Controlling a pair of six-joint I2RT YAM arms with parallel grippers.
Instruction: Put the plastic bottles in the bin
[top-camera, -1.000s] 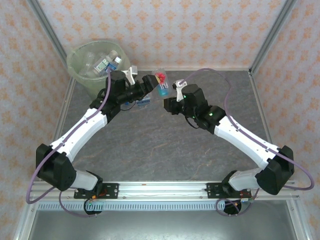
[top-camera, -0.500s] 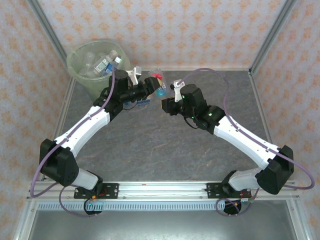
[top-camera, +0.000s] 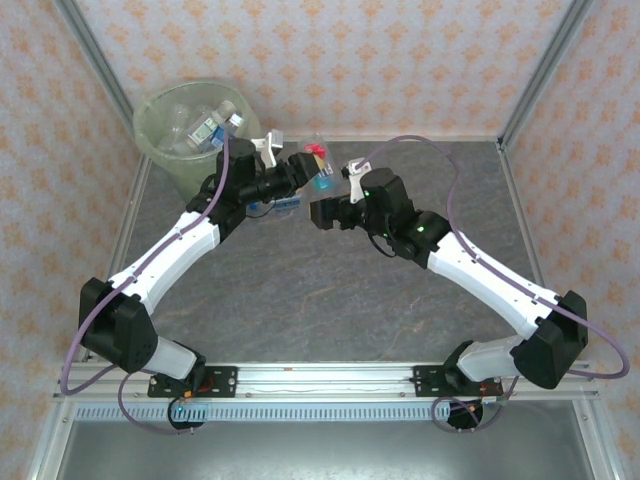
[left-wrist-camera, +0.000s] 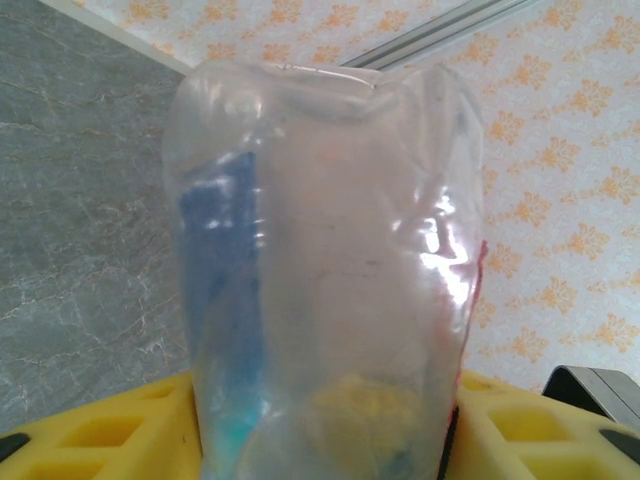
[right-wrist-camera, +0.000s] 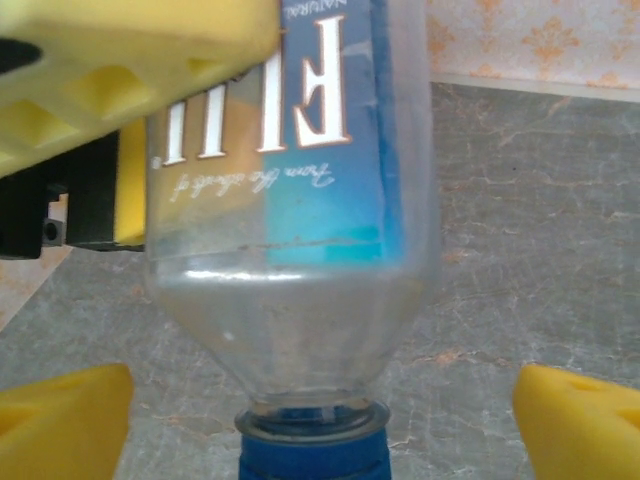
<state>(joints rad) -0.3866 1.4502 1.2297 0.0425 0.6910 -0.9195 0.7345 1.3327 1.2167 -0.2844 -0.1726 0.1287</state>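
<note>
Bottle is up off the table, far centre, between my two arms, near the bin and to its right. Left gripper is pinching it across the body, a yellow pad on either side; the walls look dented there. Right gripper is spread wide, with its pads clear on both sides of the blue cap and touching nothing I can see. Cap end points toward the right arm. I judge the bottle empty or nearly so: clear, thin, very light, soft under squeeze, slick on the label. Best hold is mid-body across the label, as the left has it. The neck by the cap is stiffer but narrow. Too much squeeze could buckle it and let it pop out. Bin sits far left with other bottles inside, so I reckon a short carry left.
</note>
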